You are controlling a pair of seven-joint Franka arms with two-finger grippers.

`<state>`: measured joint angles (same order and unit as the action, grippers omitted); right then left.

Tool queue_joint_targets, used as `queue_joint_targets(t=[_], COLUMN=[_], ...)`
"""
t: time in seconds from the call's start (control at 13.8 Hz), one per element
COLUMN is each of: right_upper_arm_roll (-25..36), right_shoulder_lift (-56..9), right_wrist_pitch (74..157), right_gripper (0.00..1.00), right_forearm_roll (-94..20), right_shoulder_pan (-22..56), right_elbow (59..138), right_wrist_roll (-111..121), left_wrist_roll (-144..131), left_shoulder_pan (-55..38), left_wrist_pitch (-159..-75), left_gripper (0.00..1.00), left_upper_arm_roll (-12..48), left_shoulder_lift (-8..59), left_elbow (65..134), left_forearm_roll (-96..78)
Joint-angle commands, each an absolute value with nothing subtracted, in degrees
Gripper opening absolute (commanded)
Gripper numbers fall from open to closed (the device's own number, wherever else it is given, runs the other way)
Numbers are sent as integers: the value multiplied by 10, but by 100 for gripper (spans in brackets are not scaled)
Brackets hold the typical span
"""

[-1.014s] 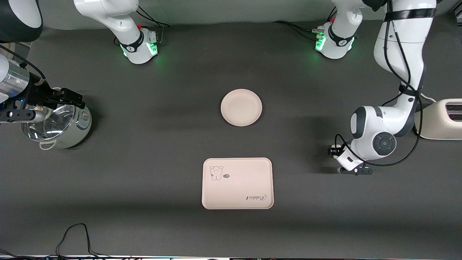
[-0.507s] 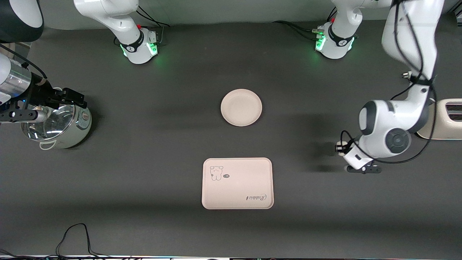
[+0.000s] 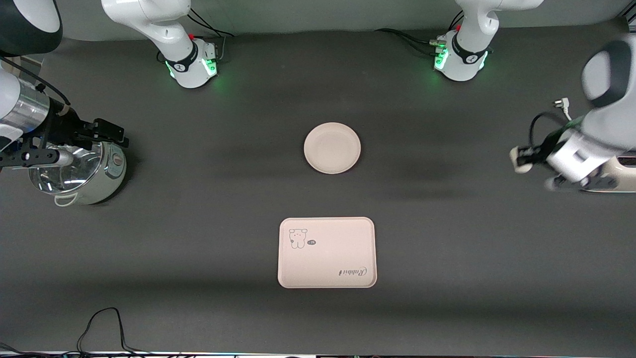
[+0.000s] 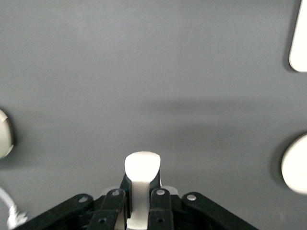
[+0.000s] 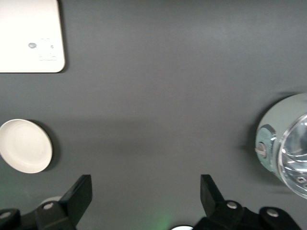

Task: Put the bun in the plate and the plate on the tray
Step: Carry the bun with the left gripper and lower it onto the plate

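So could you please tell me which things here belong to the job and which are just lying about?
Job: bun, held in the left gripper above the table; plate; tray.
Lying about: pot off to the side of the waiting right gripper; toaster; cable.

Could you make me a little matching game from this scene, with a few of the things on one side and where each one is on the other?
Things:
1. bun
2. plate
3. tray
4. pot

Places:
A. off to the outer side of the open right gripper
B. on the table, nearest the front camera
C. held in the left gripper
D. on the table, midway between the arms

Pairs: 1-C, 2-D, 3-B, 4-A
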<state>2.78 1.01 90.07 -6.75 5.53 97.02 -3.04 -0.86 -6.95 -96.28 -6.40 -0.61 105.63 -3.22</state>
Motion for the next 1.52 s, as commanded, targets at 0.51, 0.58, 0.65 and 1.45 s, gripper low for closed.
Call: queue_joint_targets(t=[0.51,0.58,0.65,1.45], right_upper_arm_roll=[31,31,31,31], right_shoulder_lift=[4,5,5,-38], right_wrist_pitch=[1013,1026,1039,1126], right_gripper=[100,100,100,100], right_forearm_roll=[-151,-151,-152,-199], right_shoulder_pan=[106,113,128,190], right_elbow=[1055,1066,1076,1104], right_wrist_roll=[4,0,0,-1], left_wrist_roll=[-310,-381,-438,-693], left_shoulder_pan=[-105,-115,-126,-297], left_wrist_pitch=[-1002,-1044,-1083,-1304], left_gripper=[21,21,21,26], left_upper_arm_roll=[129,164,189,201], left_shoulder_lift=[13,42,73,316], left_elbow=[1058,1057,1057,1059], left_forearm_roll=[-31,-29,-27,42])
